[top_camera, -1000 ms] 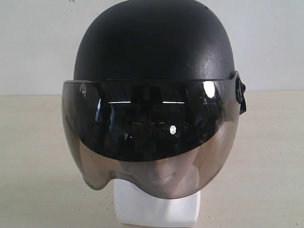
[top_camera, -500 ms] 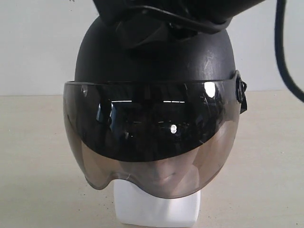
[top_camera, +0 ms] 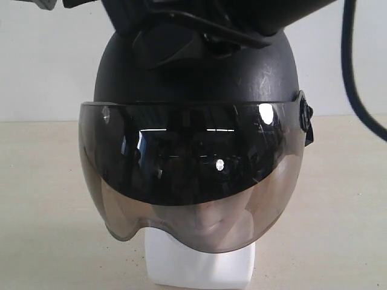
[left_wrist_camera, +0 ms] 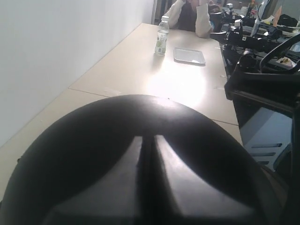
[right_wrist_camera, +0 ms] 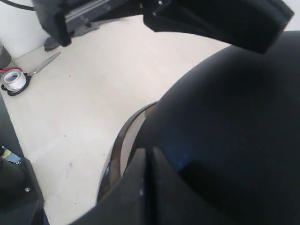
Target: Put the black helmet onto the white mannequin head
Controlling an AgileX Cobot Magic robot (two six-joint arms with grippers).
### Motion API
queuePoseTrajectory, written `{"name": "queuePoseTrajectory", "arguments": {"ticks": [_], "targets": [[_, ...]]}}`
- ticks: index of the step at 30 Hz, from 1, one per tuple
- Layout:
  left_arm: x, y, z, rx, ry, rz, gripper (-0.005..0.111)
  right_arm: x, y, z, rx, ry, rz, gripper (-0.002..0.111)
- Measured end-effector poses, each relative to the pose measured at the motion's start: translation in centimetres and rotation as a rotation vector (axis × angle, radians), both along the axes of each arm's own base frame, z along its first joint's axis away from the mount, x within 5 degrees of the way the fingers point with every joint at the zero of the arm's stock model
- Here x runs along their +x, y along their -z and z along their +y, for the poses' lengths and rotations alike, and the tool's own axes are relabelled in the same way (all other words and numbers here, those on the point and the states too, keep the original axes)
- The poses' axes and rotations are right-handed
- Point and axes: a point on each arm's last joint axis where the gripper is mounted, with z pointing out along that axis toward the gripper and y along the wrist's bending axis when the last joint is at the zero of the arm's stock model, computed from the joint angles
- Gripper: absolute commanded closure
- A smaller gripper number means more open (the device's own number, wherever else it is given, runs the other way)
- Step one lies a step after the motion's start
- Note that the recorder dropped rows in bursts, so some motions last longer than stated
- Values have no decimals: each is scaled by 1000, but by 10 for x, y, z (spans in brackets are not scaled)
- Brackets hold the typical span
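Black helmet (top_camera: 193,72) sits on white mannequin head (top_camera: 199,266), visor (top_camera: 190,175) over face. Shell looks rigid, smooth, likely slippery; visor thin, scratches easily. Better to grip at rim. Left gripper (left_wrist_camera: 147,140) and right gripper (right_wrist_camera: 147,152) both closed, empty, at crown.

Hardware up top is all matte black: angular arm housing (top_camera: 242,18) with moulded edges, and a thick black cable (top_camera: 349,72) on the right. The left gripper (left_wrist_camera: 147,138) has two wedge-shaped black fingers (left_wrist_camera: 173,173) with flat faces and a slight sheen. The right gripper (right_wrist_camera: 147,151) has the same black wedges. One black block carries a lighter grey strip (right_wrist_camera: 89,11).
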Motion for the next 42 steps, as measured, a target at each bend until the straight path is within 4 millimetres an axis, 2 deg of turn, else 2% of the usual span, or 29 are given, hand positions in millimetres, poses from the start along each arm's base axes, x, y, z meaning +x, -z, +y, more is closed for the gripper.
{"name": "queuePoseTrajectory", "arguments": {"ticks": [10,21,38,42], "targets": [[-2,7,-28,-9,100,-4,102,-1,1,0,-2,-8,11,108],[6,14,-31,-53,113,34,102,-6,8,-3,-81,-31,69,108],[6,13,-32,-55,119,32,102,-10,13,-8,-166,-44,116,108],[6,13,-32,-55,119,32,102,-12,26,-8,-195,-54,165,108]]}}
